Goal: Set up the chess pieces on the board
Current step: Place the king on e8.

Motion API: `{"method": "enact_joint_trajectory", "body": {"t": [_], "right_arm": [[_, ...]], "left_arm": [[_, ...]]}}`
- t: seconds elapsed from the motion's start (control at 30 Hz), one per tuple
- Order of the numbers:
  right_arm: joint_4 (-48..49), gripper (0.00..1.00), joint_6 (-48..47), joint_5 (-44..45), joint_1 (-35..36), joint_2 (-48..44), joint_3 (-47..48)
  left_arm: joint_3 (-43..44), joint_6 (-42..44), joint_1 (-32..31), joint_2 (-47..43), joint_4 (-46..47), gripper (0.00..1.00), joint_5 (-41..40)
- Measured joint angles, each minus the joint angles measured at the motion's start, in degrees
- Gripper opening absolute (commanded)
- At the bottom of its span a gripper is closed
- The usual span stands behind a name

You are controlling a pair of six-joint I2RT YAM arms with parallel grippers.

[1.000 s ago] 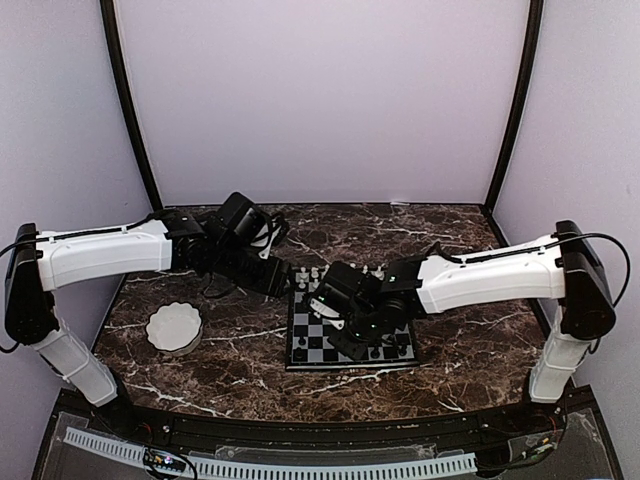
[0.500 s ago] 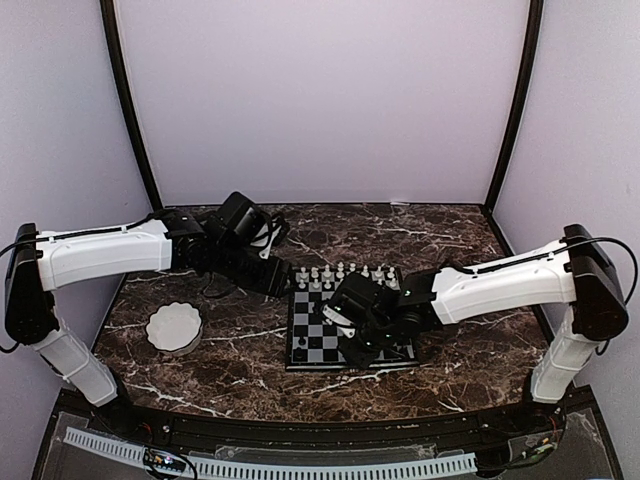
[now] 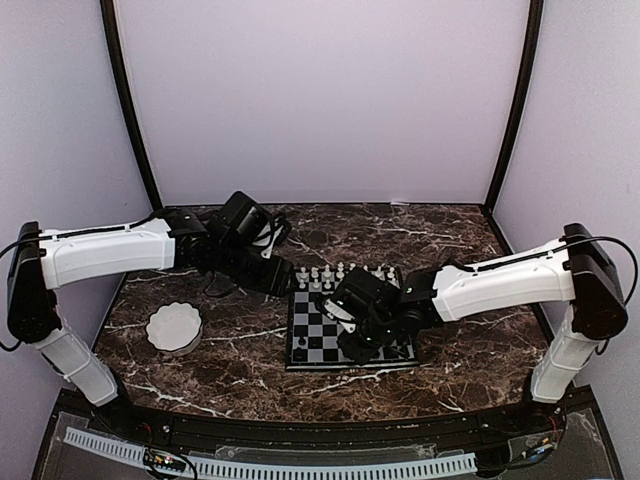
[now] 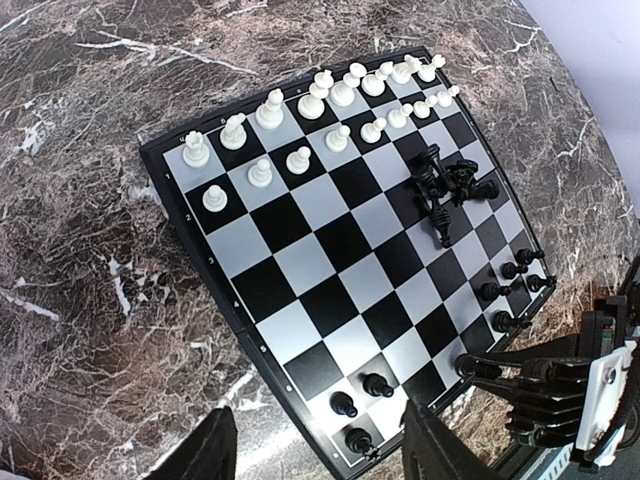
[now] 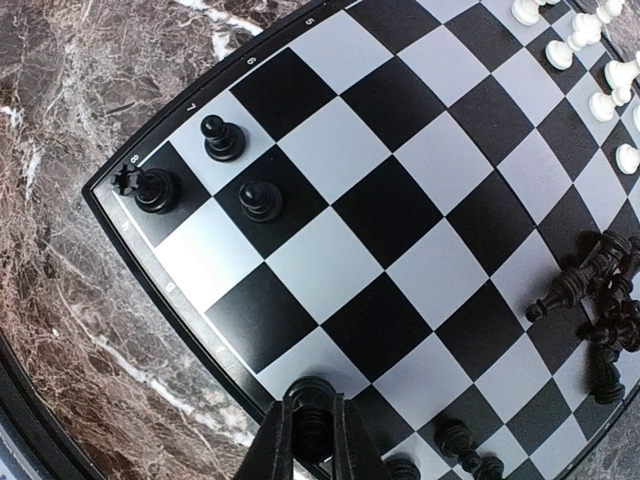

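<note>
The board (image 3: 318, 331) lies mid-table between both arms. White chess pieces (image 4: 330, 100) stand in two rows along its far edge (image 3: 340, 272). A heap of black pieces (image 4: 450, 190) lies tipped over on the right half (image 5: 595, 290). Three black pieces (image 5: 210, 165) stand at the near left corner (image 4: 362, 400), and a few more (image 4: 510, 290) stand at the near right. My right gripper (image 5: 312, 418) is shut on a black piece (image 5: 312, 395), low over the board's near edge row (image 3: 358, 345). My left gripper (image 4: 320, 460) hangs open and empty beyond the board's left far corner (image 3: 285, 280).
A white scalloped bowl (image 3: 174, 327) stands on the marble tabletop (image 3: 240, 370) left of the board. The right arm's wrist and forearm (image 3: 470, 285) reach across the board's right side. Dark frame posts (image 3: 130, 120) rise at the back corners.
My right gripper has moved with its black piece from the board's middle toward the near edge row, then nearly settled. The left arm has stayed put.
</note>
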Motion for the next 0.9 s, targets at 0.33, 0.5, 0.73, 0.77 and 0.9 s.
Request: {"method": "enact_joint_trajectory", "body": {"t": [0.33,0.5,0.73,0.77,0.9], "right_arm": [[0.20,0.11,-0.02,-1.01,-0.46,0.02,0.00],[0.24,0.12,-0.15,-1.29,-0.63,0.02,0.00],[0.39,0.17,-0.37,-1.60,-1.01,0.26,0.00],[0.46,0.17,-0.46,-1.73,-1.01,0.39,0.00],[0.66,0.18,-0.74,-2.12,-1.07,1.03,0.00]], "left_arm": [[0.31,0.22,0.00,1.03,-0.02,0.58,0.13],[0.96,0.24,0.00,1.46,-0.20,0.58,0.39],[1.07,0.24,0.00,1.60,-0.22,0.58,0.44],[1.07,0.24,0.00,1.62,-0.22,0.58,0.46],[1.07,0.24,0.00,1.66,-0.26,0.58,0.46]]}}
